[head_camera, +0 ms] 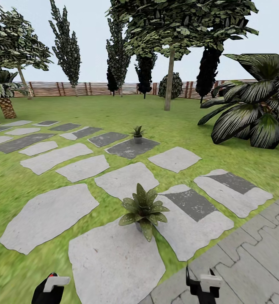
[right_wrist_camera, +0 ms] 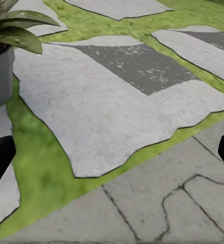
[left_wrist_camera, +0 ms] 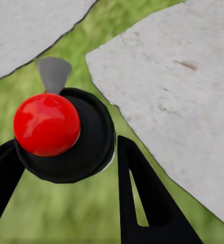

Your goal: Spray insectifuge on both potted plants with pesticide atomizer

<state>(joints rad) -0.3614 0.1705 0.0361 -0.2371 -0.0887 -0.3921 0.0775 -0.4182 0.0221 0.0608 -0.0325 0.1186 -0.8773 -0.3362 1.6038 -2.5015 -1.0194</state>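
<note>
potted plants (head_camera: 144, 210) green, grey pots | stepping stones (head_camera: 114, 257) pale and dark grey | lawn (head_camera: 12, 185) green | fence (head_camera: 80, 88) brown

Two potted plants stand among the stepping stones: the nearer potted plant (head_camera: 143, 210) at about 6 o'clock from the farther potted plant (head_camera: 138, 134), each in one grey pot. One huge dark plant (head_camera: 258, 105) with white-striped leaves sits at 3 o'clock. One palm (head_camera: 4, 95) stands at 9 o'clock. One slatted wooden fence (head_camera: 72, 89) rings the lawn. Two grippers show: the left gripper (head_camera: 50, 287) and the right gripper (head_camera: 203, 285).
</note>
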